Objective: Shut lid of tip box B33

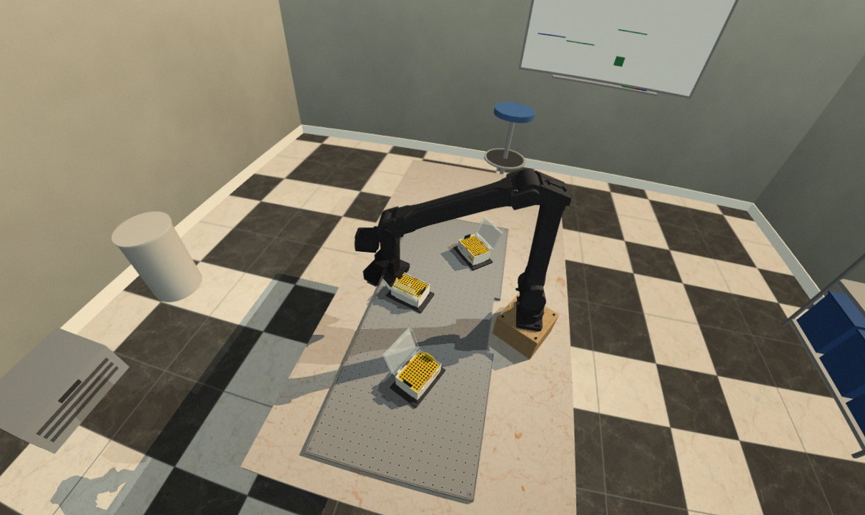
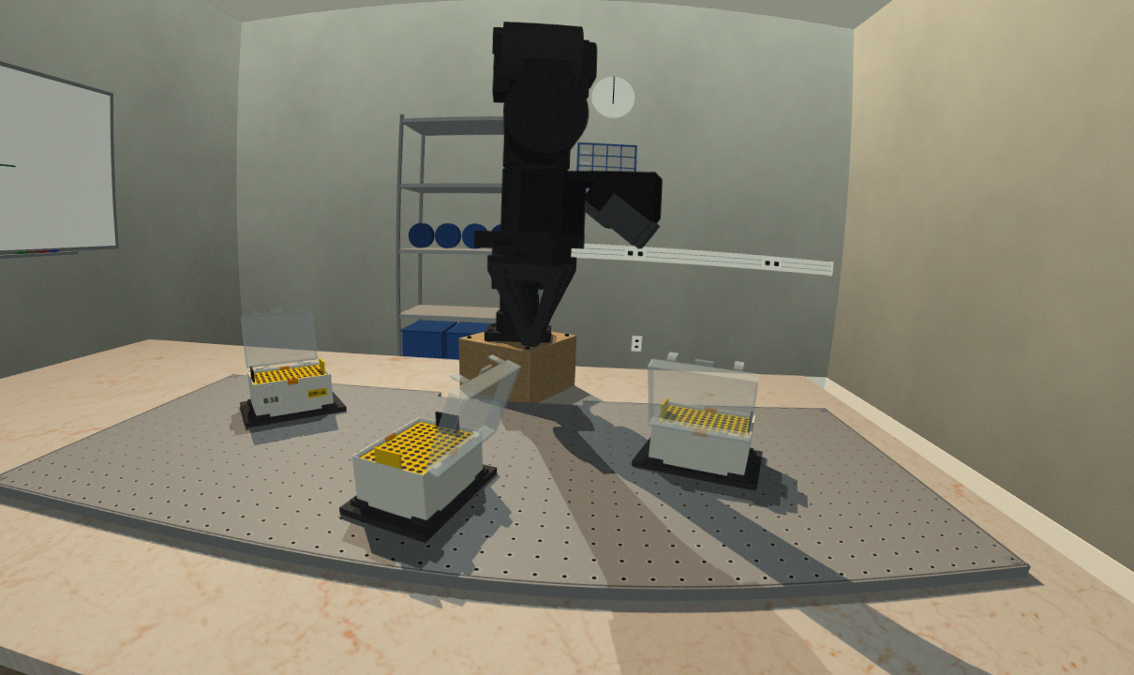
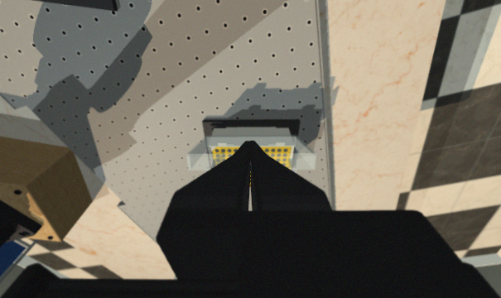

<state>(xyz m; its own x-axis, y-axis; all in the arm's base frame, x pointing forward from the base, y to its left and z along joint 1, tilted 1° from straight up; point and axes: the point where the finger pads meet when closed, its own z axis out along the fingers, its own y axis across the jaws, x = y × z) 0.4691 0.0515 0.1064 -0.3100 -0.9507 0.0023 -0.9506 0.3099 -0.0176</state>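
Three white tip boxes with yellow racks sit on black holder plates on the perforated board. The left box reads B38 and its clear lid stands upright. The middle box has its lid raised at a slant. The right box has its lid upright. The stickers of the middle and right boxes do not show. My gripper is shut and empty, pointing down above the middle box; in the exterior view it merges with the arm.
The arm's wooden base block stands at the board's far edge. The middle box sits near the board's edge. A stool and a bin stand on the floor.
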